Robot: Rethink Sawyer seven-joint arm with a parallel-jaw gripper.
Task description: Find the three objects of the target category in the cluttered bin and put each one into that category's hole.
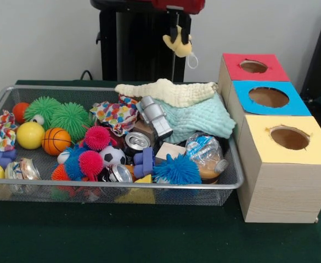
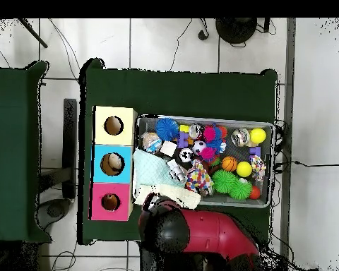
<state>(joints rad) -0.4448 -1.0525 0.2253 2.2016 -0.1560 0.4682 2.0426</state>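
My gripper (image 1: 178, 34) hangs at the top of the front view, shut on a small tan-yellow plush animal (image 1: 179, 44) with dark marks and a white tag loop. It holds the plush in the air behind the far right end of the wire mesh bin (image 1: 122, 186), to the left of the red-surrounded hole (image 1: 253, 66). In the overhead view the red arm (image 2: 200, 233) covers the gripper and plush, next to the red hole (image 2: 110, 202). No purple plush or striped tiger shows among the clutter.
The bin (image 2: 275, 166) holds spiky rubber balls, sports balls, cans, a silver toy robot (image 1: 153, 115), a plastic bottle (image 1: 207, 156), and cream (image 1: 168, 90) and mint (image 1: 196, 118) cloths. The blue hole (image 1: 268, 97) and yellow hole (image 1: 289, 138) sit nearer the camera than the red one.
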